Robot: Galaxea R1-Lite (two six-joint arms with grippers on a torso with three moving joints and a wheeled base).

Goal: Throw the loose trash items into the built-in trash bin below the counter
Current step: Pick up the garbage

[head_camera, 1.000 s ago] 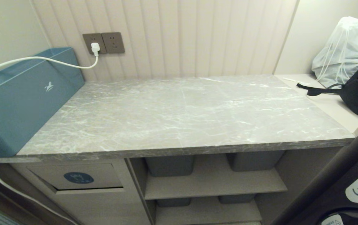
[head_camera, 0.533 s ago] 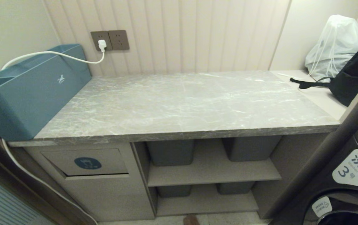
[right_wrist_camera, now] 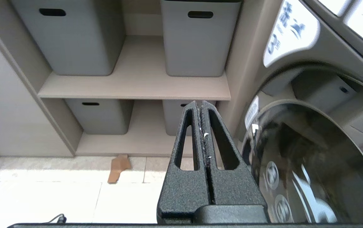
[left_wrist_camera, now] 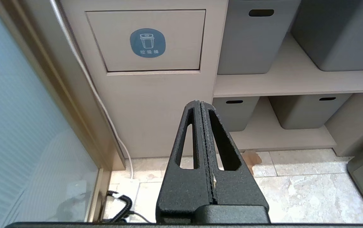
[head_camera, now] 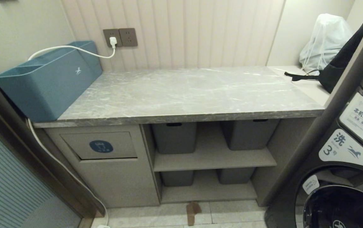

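**Bench bare, both claws shut and empty**

From the head view I see the bench (head_camera: 187,91) running across the middle of the frame, and there are no turquoise scraps on its grey marble top. The trash is on the floor: not on the bench, not on the shelves, not in either claw. The only loose thing on the floor is a brown scrap (head_camera: 193,211) at lower centre of the head view, in front of the shelves, and it looks like the trash I am after.

The bin (head_camera: 100,146) sits at lower left of the head view, under the bench's left end; its flap with the blue oval sticker looks closed or nearly so. The left wrist view has the same flap at upper centre.

My left claw (left_wrist_camera: 201,106) is pressed fully together with nothing between its tips, hanging low and pointing toward the cabinet front below the flap. My right claw (right_wrist_camera: 200,106) is likewise squeezed tight and empty, aimed at the grey tubs (right_wrist_camera: 197,38) on the shelves, with the washer (right_wrist_camera: 311,148) door filling the right of that frame. Neither arm shows in the head view.

The blue box (head_camera: 47,79) stands at the upper left, at the bench's left end, a white cable (head_camera: 70,48) arcing over it to the wall socket.

My reading: with the scrap still on the floor and both claws empty, the throwing is not done. I cannot see inside the bin.
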